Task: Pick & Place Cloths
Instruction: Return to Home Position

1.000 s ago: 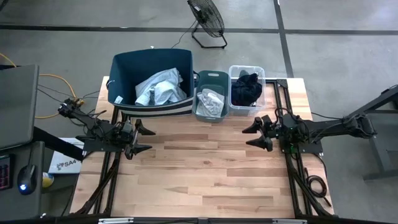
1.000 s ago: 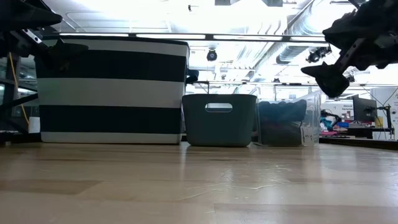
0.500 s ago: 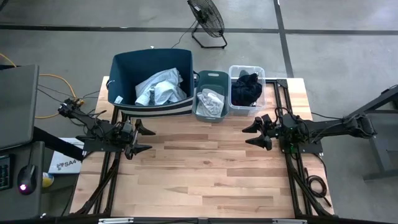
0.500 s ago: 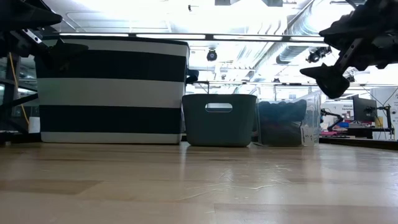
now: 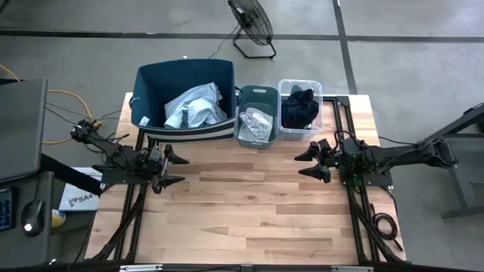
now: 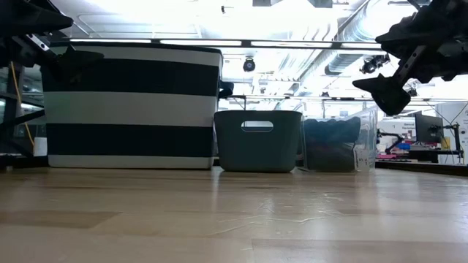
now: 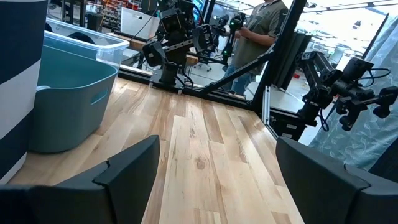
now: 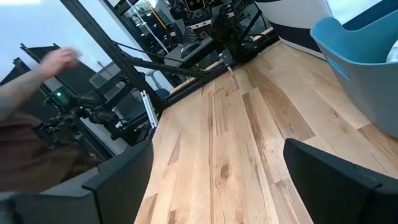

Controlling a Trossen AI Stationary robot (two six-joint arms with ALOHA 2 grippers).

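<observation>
While the left gripper (image 5: 180,169) and right gripper (image 5: 301,167) hover near the table's (image 5: 249,215) edges, jaws spread and empty, the pale shirt (image 5: 193,108) lies in the striped bin (image 5: 151,89), socks (image 5: 255,121) in the teal bin (image 5: 257,90), a black garment (image 5: 299,108) in the clear bin (image 5: 300,82), all apart from both.

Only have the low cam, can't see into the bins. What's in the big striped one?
Observer: From the high view, a pale blue-white shirt lies crumpled inside the striped bin.
Operator: Middle teal one?
Observer: White and grey socks are bunched in the teal bin.
Operator: Hands carrying anything?
Observer: No. The left hand and right hand are both open and empty, over the table edges in front of the bins.
</observation>
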